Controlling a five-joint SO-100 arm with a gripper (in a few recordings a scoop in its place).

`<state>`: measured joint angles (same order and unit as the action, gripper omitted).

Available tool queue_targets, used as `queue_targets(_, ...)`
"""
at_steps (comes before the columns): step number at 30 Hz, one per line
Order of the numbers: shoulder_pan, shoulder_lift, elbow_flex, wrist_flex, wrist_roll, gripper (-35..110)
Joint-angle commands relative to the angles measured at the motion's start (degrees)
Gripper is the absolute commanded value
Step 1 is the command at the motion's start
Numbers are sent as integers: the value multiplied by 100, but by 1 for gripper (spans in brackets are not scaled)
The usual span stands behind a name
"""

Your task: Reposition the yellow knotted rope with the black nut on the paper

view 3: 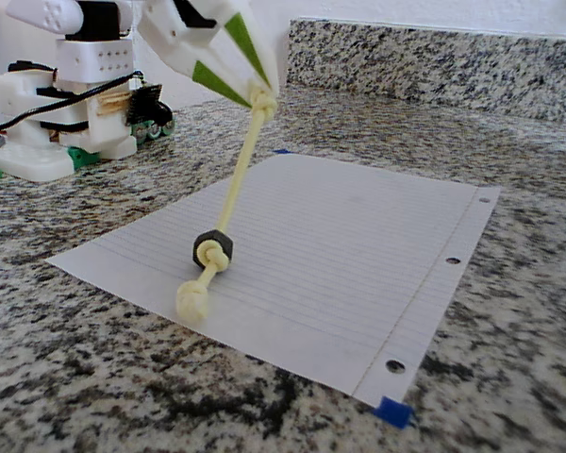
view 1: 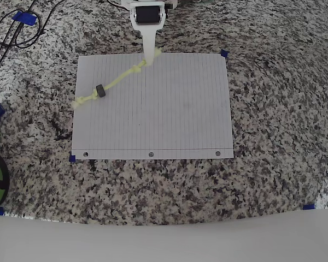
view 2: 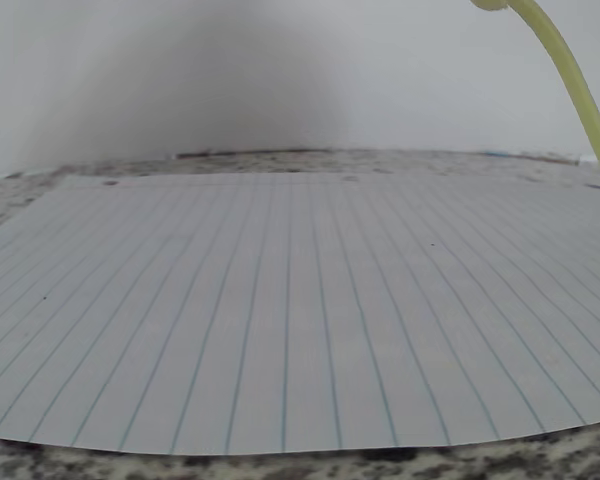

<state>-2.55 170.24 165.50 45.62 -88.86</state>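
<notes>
While pincer lifts rope, wrist view seemingly misses nut.

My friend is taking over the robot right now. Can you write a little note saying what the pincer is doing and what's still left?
Pincer: shut on one knotted end of the yellow knotted rope, held up above the far edge of the paper.
Rope: slants down to the sheet; its other knot rests at the paper's edge, left in the overhead view.
Black nut: threaded on the rope near the low end, sitting on the paper.
Done: rope grasped and lifted.
Left: move it and lay it down on the paper, then let go.
</notes>
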Motion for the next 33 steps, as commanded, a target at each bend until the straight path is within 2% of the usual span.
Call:
queue_targets(1,-237,-132,-26,-158,-1266,0)
queue_targets(6,-536,-237,-26,-431,-1775,0)
queue_targets(18,-642,-281,229,-1380,-4219,0)
queue_targets(33,-1134,-703,756,-2268,-4649,0)
